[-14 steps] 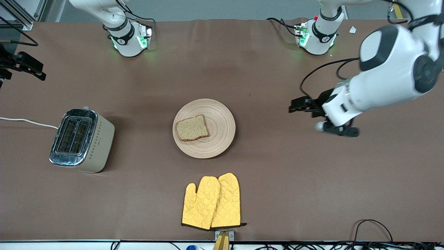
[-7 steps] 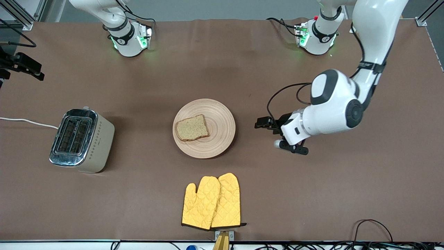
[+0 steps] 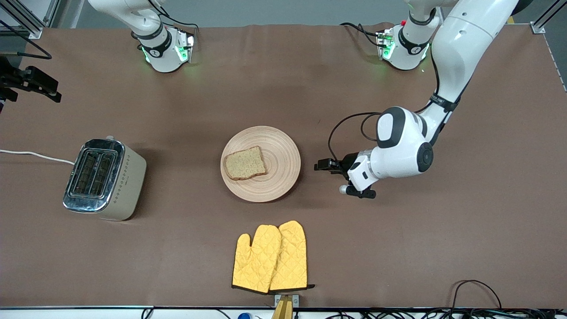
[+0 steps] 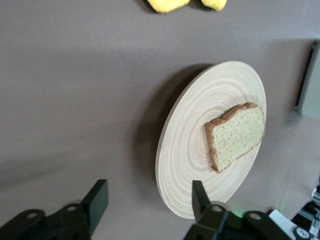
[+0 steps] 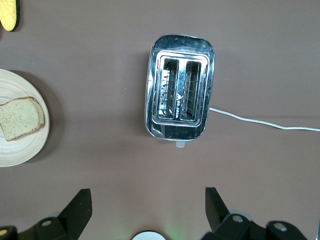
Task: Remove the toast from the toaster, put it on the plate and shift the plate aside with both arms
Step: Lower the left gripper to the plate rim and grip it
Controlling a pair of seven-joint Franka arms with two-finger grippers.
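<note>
1. The toast lay on the plate at mid-table, toward the plate's nine o'clock.
2. The left gripper hovered just off the plate's three o'clock rim, fingers apart, empty.
3. The right gripper hung over the toaster, spread wide, empty.

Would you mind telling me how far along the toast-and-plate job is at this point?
Done: the toast lies on the plate and the toaster slots are empty. In hand: the left gripper, jaws apart, is low beside the plate's rim, not touching it. The right gripper waits open above the toaster. Left: moving the plate aside.
</note>
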